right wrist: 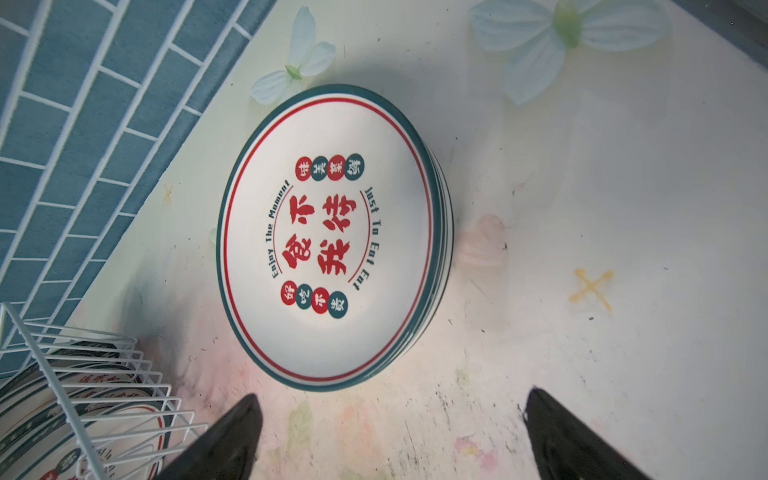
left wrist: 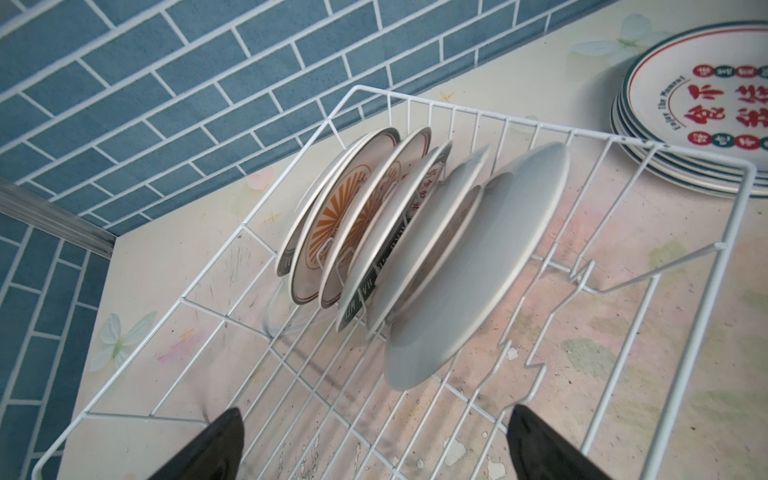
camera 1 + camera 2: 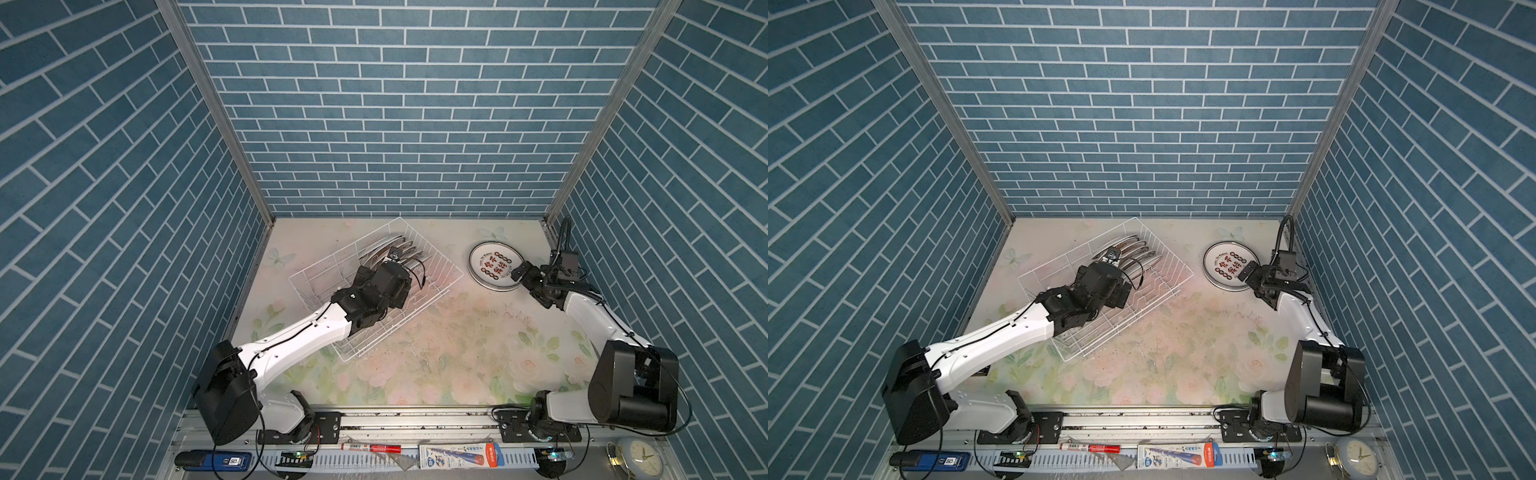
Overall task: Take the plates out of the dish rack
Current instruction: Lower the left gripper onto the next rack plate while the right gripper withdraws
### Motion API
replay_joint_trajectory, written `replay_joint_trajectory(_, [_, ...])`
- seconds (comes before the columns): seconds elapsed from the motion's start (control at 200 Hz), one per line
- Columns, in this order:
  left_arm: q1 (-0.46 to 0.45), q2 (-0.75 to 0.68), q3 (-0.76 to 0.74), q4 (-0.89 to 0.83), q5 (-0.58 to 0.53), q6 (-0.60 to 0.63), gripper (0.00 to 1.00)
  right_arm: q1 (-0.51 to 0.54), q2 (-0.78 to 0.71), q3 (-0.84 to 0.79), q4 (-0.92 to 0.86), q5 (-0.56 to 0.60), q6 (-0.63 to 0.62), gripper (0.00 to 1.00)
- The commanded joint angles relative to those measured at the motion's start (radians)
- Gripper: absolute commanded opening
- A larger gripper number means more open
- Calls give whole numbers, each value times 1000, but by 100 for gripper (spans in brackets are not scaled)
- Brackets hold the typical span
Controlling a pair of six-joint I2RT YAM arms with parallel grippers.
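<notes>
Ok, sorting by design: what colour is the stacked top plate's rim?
Dark green rim, thin red line inside; clearest in right wrist view.

Tabletop layout.
We list the dish rack (image 3: 430, 246) left of centre on the table (image 3: 457, 353), plates (image 2: 478, 266) upright in its far end, a plate stack (image 3: 494, 266) lying apart to its right.

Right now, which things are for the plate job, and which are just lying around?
For the job: dish rack, plates standing in it, stack of plates beside it, left claw, right claw.
Just lying about: clock, marker pen, pen packet, blue gadget.
</notes>
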State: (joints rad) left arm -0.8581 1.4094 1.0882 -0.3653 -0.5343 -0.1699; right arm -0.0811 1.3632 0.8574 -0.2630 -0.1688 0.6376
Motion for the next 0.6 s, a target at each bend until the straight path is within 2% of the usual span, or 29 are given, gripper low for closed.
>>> replay_joint_trajectory(0.0, [-56, 59, 64, -49, -99, 30, 99, 3, -51, -55, -8, -20, -35, 99])
replay_joint_trajectory(0.145, [-98, 132, 114, -71, -154, 41, 99, 0, -89, -91, -3, -49, -41, 99])
replay_joint_trajectory(0.345, [-100, 203, 162, -70, -174, 69, 96, 1, -116, -119, -1, -63, -48, 99])
replay_joint_trajectory(0.595, [-100, 306, 226, -52, -207, 120, 79, 0, -120, -123, -3, -69, -54, 99])
